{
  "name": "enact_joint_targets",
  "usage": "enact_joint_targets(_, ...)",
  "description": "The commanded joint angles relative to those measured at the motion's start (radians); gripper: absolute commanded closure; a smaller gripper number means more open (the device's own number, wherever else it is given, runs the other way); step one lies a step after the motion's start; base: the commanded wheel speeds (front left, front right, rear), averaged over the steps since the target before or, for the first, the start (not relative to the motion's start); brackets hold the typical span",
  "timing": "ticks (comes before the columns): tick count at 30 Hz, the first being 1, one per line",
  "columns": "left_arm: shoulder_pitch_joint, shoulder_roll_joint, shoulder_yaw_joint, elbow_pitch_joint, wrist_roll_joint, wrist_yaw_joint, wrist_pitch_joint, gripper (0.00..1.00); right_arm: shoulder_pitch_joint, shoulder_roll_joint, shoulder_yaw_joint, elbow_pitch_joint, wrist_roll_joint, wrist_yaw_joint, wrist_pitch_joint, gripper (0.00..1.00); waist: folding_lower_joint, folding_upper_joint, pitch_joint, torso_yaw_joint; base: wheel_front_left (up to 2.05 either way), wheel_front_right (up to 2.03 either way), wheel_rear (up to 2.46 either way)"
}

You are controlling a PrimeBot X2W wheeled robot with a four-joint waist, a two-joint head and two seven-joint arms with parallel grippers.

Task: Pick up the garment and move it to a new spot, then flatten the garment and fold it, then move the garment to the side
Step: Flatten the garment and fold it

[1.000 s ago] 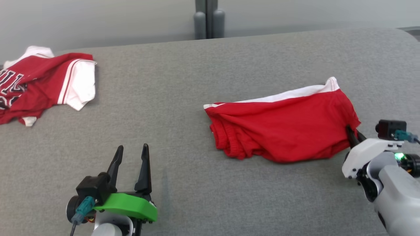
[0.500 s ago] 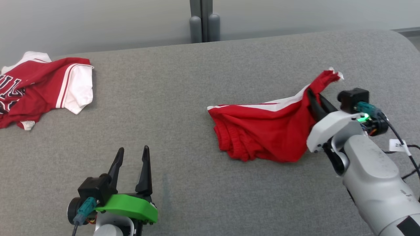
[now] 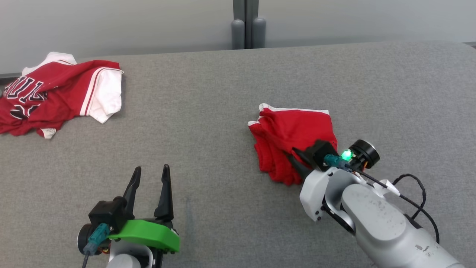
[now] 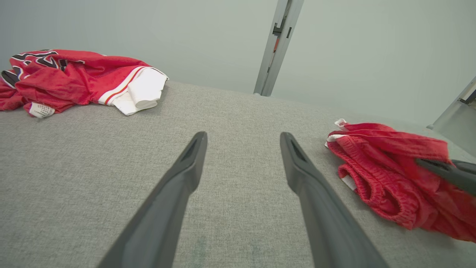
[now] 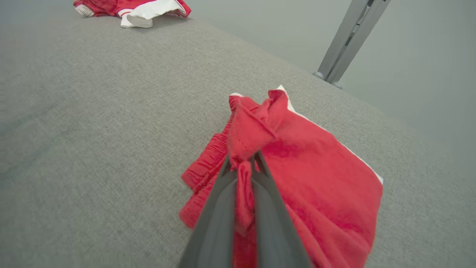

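Folding seemed underway: the right gripper pinched the red shorts, which next needed laying flat and releasing; the left gripper gaped empty.

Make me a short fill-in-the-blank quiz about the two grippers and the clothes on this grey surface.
1. The right gripper is ____ on the red shorts.
2. The left gripper stands ____ and holds nothing.
3. The jersey lies on the grey surface at the robot's far ____.
Missing words: shut, open, left.
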Motion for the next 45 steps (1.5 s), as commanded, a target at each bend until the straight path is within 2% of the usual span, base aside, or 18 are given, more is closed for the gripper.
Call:
enact_joint_targets(1,0.000,0.000,0.008,-0.001,0.003,-0.002,-0.001,0.00,0.027,-0.013,0.014,-0.016,0.006,-0.001,0.014,1.00,0.0000,0.0000,0.002,0.001,0.00,0.00,0.00)
enact_joint_targets(7,0.005,-0.004,0.018,-0.001,0.009,-0.005,-0.001,0.00,0.066,-0.039,0.048,-0.084,0.020,-0.001,0.042,1.00,0.0000,0.0000,0.009,-0.008,0.00,0.00,0.00)
enact_joint_targets(9,0.002,-0.007,0.018,0.001,0.011,-0.007,-0.001,0.00,0.076,-0.038,0.058,-0.106,0.020,-0.001,0.039,0.67,0.0000,0.0000,0.010,-0.011,0.00,0.00,0.00)
enact_joint_targets(10,-0.001,-0.008,0.019,0.002,0.013,-0.008,-0.001,0.00,0.080,-0.039,0.068,-0.121,0.015,-0.001,0.031,0.05,0.0000,0.0000,0.011,-0.012,0.00,0.00,0.00)
enact_joint_targets(11,-0.002,-0.010,0.019,0.002,0.015,-0.008,-0.001,0.00,0.084,-0.040,0.075,-0.131,0.014,-0.001,0.031,0.00,0.0000,0.0000,0.011,-0.013,0.00,0.00,0.00)
enact_joint_targets(15,-0.002,-0.016,0.020,0.005,0.020,-0.011,-0.001,0.00,0.106,-0.037,0.079,-0.176,0.033,-0.001,0.021,0.00,0.0000,0.0000,0.008,-0.015,0.00,0.00,0.00)
enact_joint_targets(19,0.005,-0.022,0.021,0.006,0.023,-0.013,-0.001,0.00,0.120,-0.048,0.038,-0.225,0.033,-0.001,0.011,0.00,0.0000,0.0000,0.004,-0.015,0.00,0.00,0.00)
enact_joint_targets(26,0.016,-0.026,0.027,0.007,0.028,-0.019,-0.001,0.00,0.154,-0.032,-0.128,-0.300,0.015,-0.001,-0.010,0.00,0.0000,0.0000,0.000,-0.010,0.00,0.00,0.00)
enact_joint_targets(30,0.014,-0.029,0.027,0.005,0.031,-0.023,-0.001,0.00,0.165,-0.025,-0.238,-0.288,-0.045,-0.001,-0.009,0.00,0.0000,0.0000,0.005,0.000,0.00,0.00,0.00)
enact_joint_targets(31,0.013,-0.029,0.027,0.006,0.031,-0.024,-0.001,0.00,0.170,-0.021,-0.260,-0.279,-0.061,-0.001,-0.007,0.14,0.0000,0.0000,0.006,0.003,0.00,0.00,0.00)
enact_joint_targets(32,0.013,-0.029,0.028,0.007,0.031,-0.025,-0.001,0.00,0.172,-0.022,-0.282,-0.263,-0.090,-0.001,-0.007,0.49,0.0000,0.0000,0.008,0.008,0.00,0.00,0.00)
enact_joint_targets(34,0.014,-0.027,0.033,0.011,0.032,-0.027,-0.001,0.00,0.179,-0.010,-0.312,-0.227,-0.122,-0.001,-0.006,0.77,0.0000,0.0000,0.009,0.014,0.00,0.00,0.00)
enact_joint_targets(35,0.015,-0.026,0.035,0.013,0.032,-0.028,-0.001,0.00,0.180,-0.001,-0.321,-0.208,-0.132,-0.001,-0.008,0.95,0.0000,0.0000,0.010,0.016,0.00,0.00,0.00)
enact_joint_targets(36,0.016,-0.026,0.036,0.015,0.033,-0.029,-0.001,0.00,0.177,0.006,-0.330,-0.184,-0.147,-0.001,-0.013,1.00,0.0000,0.0000,0.009,0.019,0.00,0.00,0.00)
enact_joint_targets(45,0.013,-0.032,0.036,0.018,0.042,-0.047,-0.001,0.00,0.161,0.089,-0.345,0.017,-0.139,-0.001,-0.077,1.00,0.0000,0.0000,-0.001,0.058,0.00,0.00,0.00)
